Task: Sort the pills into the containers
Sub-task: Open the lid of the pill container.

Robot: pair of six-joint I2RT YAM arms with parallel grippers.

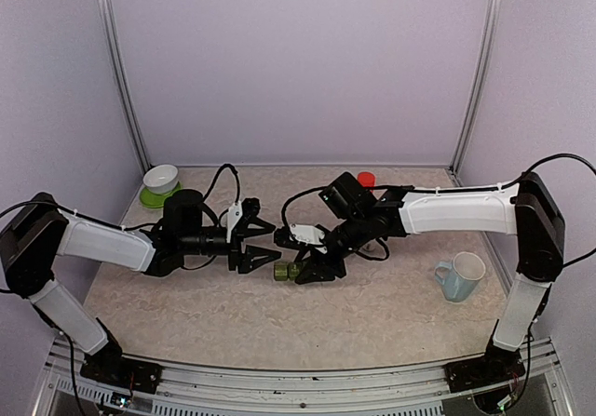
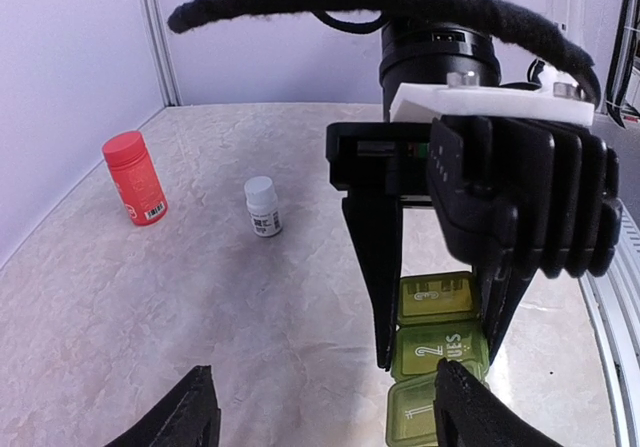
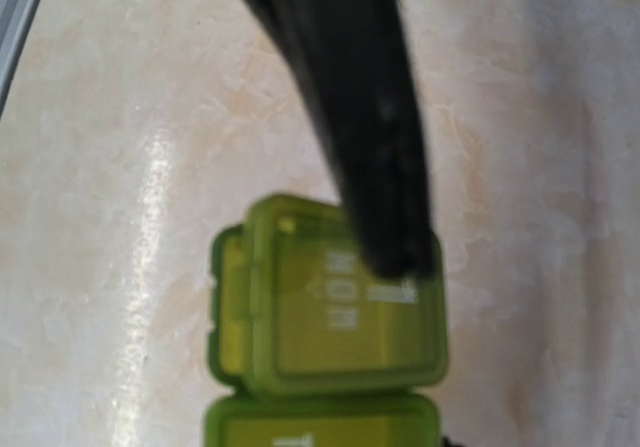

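Observation:
The containers (image 1: 283,270) are a green strip of three lidded compartments held up off the table between the arms. In the left wrist view my right gripper (image 2: 440,357) stands over the containers (image 2: 435,302) with one finger on each side of the middle compartment, closed against it. My left gripper (image 2: 330,417) is open, and its right fingertip (image 2: 490,407) rests at the nearest end compartment. In the right wrist view that dark finger (image 3: 370,147) comes down onto the end lid of the containers (image 3: 300,337), which sits slightly askew. No loose pills show.
A red bottle (image 2: 135,177) and a small white bottle (image 2: 263,205) stand behind the strip. A pale blue mug (image 1: 463,275) sits at the right. A white bowl (image 1: 160,179) on a green plate is at the back left. Walls close in three sides.

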